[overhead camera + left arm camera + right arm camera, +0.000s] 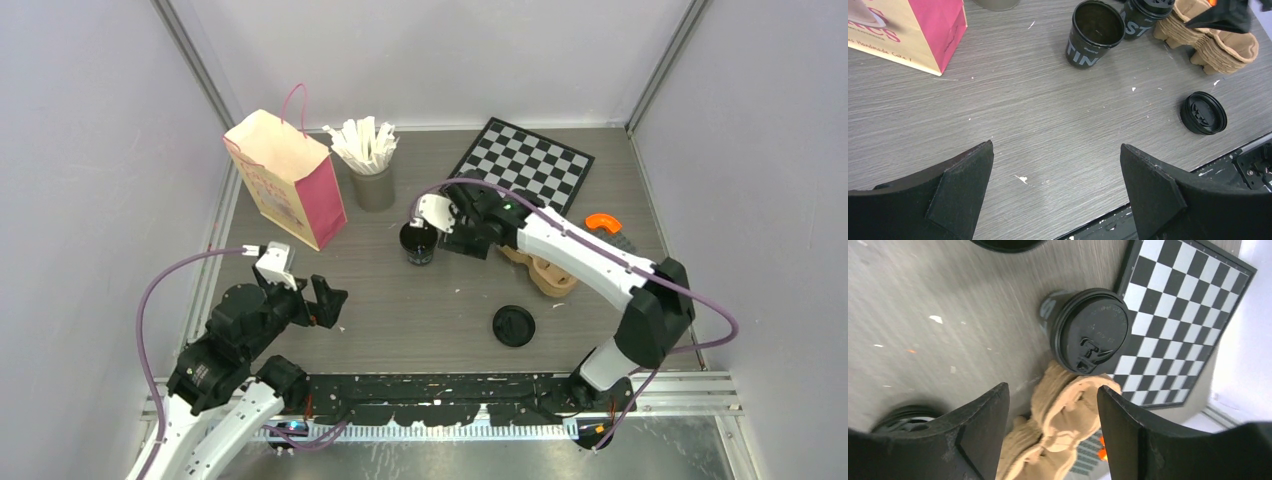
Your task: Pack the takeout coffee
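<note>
Grey wood-grain desk [400, 310] is shared by all the things. At the left, the left pincer [1056, 146] is held above bare desk, its fingers spread wide with nothing between them. A pink and cream paper gift bag [285, 180] is stood upright further back, and a grey cup filled with white stirrer sticks [372, 185] is placed near it. Towards the middle, a small black paper cup without a lid [1093, 35] is stood upright. A second black paper cup capped with a round black plastic lid [1093, 330] is set just beside it, at the edge of a black and white chequered board [1178, 315]. A loose round black plastic lid [513, 326] is laid flat nearer the front edge. A brown moulded-pulp cup carrier [1228, 45] is seen right of the cups. The right pincer [1052, 390] is held over the carrier and the capped cup, fingers apart, gripping nothing
</note>
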Robot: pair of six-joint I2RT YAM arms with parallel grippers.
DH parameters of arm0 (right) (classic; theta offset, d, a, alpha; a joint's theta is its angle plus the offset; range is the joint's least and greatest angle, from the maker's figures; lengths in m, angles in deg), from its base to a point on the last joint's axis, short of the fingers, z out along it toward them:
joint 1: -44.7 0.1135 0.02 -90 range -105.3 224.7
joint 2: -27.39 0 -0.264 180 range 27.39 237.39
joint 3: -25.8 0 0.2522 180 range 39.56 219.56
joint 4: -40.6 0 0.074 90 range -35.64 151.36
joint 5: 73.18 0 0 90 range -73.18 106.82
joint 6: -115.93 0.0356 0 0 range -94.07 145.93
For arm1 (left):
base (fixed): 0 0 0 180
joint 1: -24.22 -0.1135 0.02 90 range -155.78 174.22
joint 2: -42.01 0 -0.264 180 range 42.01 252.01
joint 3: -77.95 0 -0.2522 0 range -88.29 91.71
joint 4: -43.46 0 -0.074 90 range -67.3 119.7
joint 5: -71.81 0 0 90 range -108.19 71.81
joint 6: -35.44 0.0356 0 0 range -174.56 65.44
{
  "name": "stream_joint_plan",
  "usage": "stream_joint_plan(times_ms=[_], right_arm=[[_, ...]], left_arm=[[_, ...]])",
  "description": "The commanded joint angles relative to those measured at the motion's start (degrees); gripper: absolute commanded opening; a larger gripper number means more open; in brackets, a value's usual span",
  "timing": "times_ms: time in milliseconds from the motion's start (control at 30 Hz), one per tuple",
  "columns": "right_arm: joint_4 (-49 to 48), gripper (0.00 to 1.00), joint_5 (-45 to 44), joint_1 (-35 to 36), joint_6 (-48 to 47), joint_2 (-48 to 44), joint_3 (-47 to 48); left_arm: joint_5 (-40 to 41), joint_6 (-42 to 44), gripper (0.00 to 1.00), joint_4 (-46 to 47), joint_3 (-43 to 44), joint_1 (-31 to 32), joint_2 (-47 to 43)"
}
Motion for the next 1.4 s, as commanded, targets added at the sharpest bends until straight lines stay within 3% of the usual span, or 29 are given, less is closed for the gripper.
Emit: stream_joint_plan(times_ms=[0, 100, 233, 500, 633, 800, 1000, 1233, 1367], right_arm=[[0.13, 0.69, 11.34, 0.31, 14.83, -9.21, 0.91], [-8.01, 0.69, 16.75, 0.50, 28.79, -15.72, -4.24], [-20.26, 0.69, 14.04, 0.56, 46.48, -24.22, -12.64], [-23.09, 0.64, 3.69, 0.66, 66.86, -38.97, -24.95], [-23.62, 0.61, 2.40, 0.65, 70.36, -43.58, -30.35], [-18.46, 0.60, 1.85, 0.91, 71.77, -42.67, -30.74], [-15.42, 0.60, 3.62, 1.10, 69.77, -41.43, -29.41], [-14.93, 0.61, 3.19, 1.24, 68.43, -41.53, -30.24], [-16.44, 0.60, 4.39, 1.24, 69.68, -41.44, -31.04]], left_arm=[[2.30, 0.04, 1.00, 0.39, 0.19, 0.05, 0.98], [3.90, -1.55, 1.00, 2.01, -0.11, 0.06, 1.33], [0.52, -3.87, 0.98, 3.38, 0.96, 0.06, 6.82], [-1.37, -6.56, 0.77, 11.10, 5.80, 0.02, 31.29], [-1.69, -7.62, 0.63, 19.38, 9.45, -0.04, 41.85], [-1.72, -9.16, 0.43, 28.37, 14.45, -0.04, 54.42], [-2.40, -8.77, 0.39, 32.72, 19.08, -0.02, 63.83], [-0.74, -6.62, 0.32, 38.35, 18.40, -0.02, 68.08], [-0.45, -4.74, 0.31, 36.99, 20.20, -0.02, 70.63]])
